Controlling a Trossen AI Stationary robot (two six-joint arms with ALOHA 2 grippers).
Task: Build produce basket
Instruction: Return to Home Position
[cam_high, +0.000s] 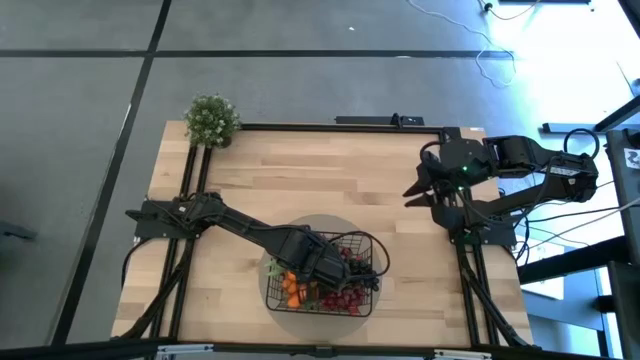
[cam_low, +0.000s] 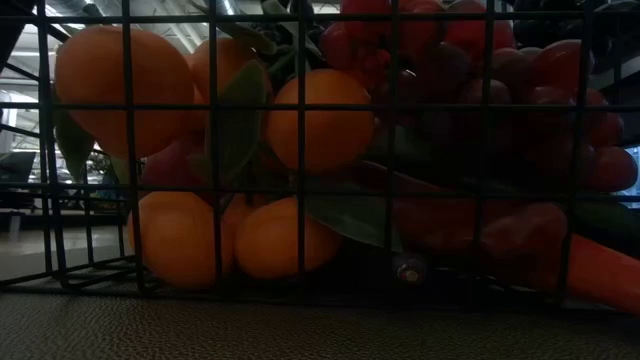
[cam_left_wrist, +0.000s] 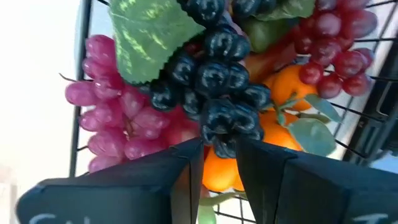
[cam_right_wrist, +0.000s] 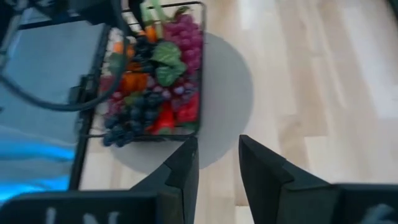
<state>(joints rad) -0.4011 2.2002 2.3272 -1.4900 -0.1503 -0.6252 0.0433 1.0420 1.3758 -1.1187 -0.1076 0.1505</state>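
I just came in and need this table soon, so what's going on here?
A two-armed robot is filling a black wire basket with toy produce. The basket sits on a grey round mat on the wooden table, piled with oranges and red, pink and dark grape bunches. The left pincer hovers open just above the pile, holding nothing. The right pincer, also open and empty, waits off to the right side of the table.

The left arm (cam_high: 240, 226) and right arm (cam_high: 522, 160) are matte black, built of blocky jointed segments. A small green light (cam_high: 464, 168) glows on the right one, with black cables (cam_high: 583, 138) looping beside it. The left hand (cam_left_wrist: 217, 146) and right hand (cam_right_wrist: 217, 144) each have two flat, wedge-shaped dark fingers (cam_left_wrist: 180, 177) and faint white lettering (cam_right_wrist: 68, 216).
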